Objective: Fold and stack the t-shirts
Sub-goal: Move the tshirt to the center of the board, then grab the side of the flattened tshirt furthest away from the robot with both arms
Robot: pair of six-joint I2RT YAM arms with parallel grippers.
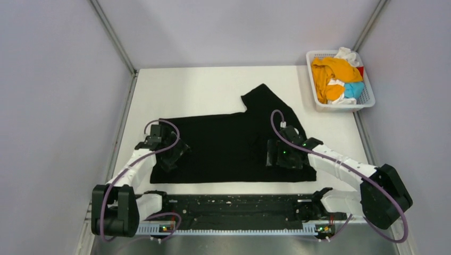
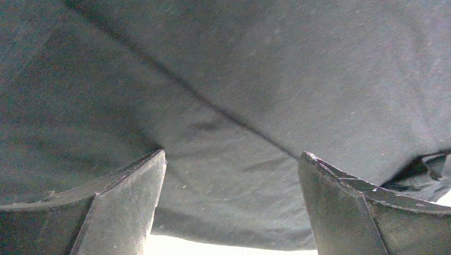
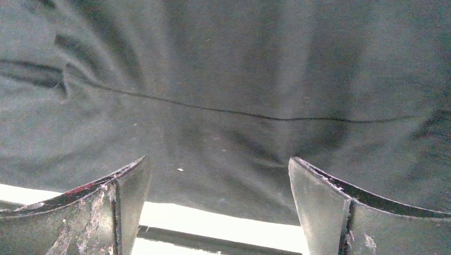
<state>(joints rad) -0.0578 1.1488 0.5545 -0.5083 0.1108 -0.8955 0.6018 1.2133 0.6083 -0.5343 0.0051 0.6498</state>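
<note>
Table (image 1: pixel 202 85) is carrying everything; the big black shirt (image 1: pixel 228 149) is lying folded in half lengthwise across its middle. The near edge is running parallel to the arm bases and one sleeve is poking toward the far side. Probably laid out this way so both arms can work the far side together.

Basket (image 1: pixel 343 108) is sitting at the far right corner, well apart from the black shirt. It is holding the queue, all crumpled and unfolded: orange shirt (image 1: pixel 332 71) on top, light blue (image 1: pixel 353 89), white (image 1: pixel 345 54) and a sliver of red (image 1: pixel 361 70).

Left gripper (image 1: pixel 173 154) is hanging over the shirt's left side and right gripper (image 1: pixel 279 154) over its right side, both near the front edge.

In the wrist views both grippers are pointing down at black cloth (image 2: pixel 266 79) (image 3: pixel 239 64), with a seam or fold line crossing each. Left gripper (image 2: pixel 231 154) and right gripper (image 3: pixel 218 158) are both standing spread wide with nothing between the fingers. Whether the tips are touching the cloth can't be told.

Judgement: both are on their way to the shirt's far side, and the first fold is already made.
</note>
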